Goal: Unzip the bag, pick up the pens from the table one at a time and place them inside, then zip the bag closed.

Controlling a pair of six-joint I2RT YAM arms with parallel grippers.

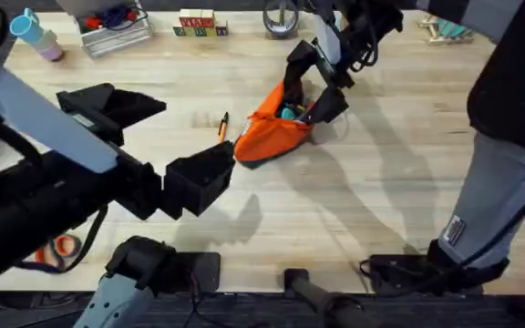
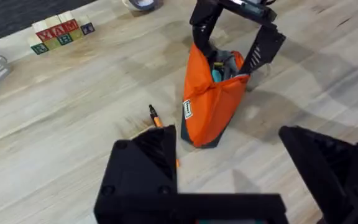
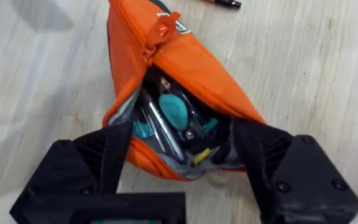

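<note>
The table (image 1: pixel 381 200) is the broad, light wooden ground for everything here, and the bag makes the best landmark on it.

The bag (image 1: pixel 272 135) lies a little beyond the table's middle, an orange pouch with a dark underside. Its zipper is already run back over the far part, so the mouth gapes there; the right wrist view looks straight into it at a clutter of things, a teal piece and some slim metal and yellow shafts among them. The orange zipper pull (image 3: pixel 162 26) sits at the end of the opening away from the right arm.

The right claw (image 1: pixel 319 91) stands over the open far end of the bag, fingers spread, one at each side of the mouth and against or just inside the fabric lips. I judge it is placed so to hold the mouth wide and steady the pouch while something is dropped in.

The left claw (image 1: pixel 167 146) hangs on the near-left side of the bag, large under the overhead camera, its fingers spread and holding nothing. It looks poised to come down on the pen.

The pen (image 1: pixel 222 127), thin and orange with a black tip, lies flat on the table just left of the bag's closed end, apart from the fabric. It is not yet picked up, and the zipping shut remains to be done.
</note>
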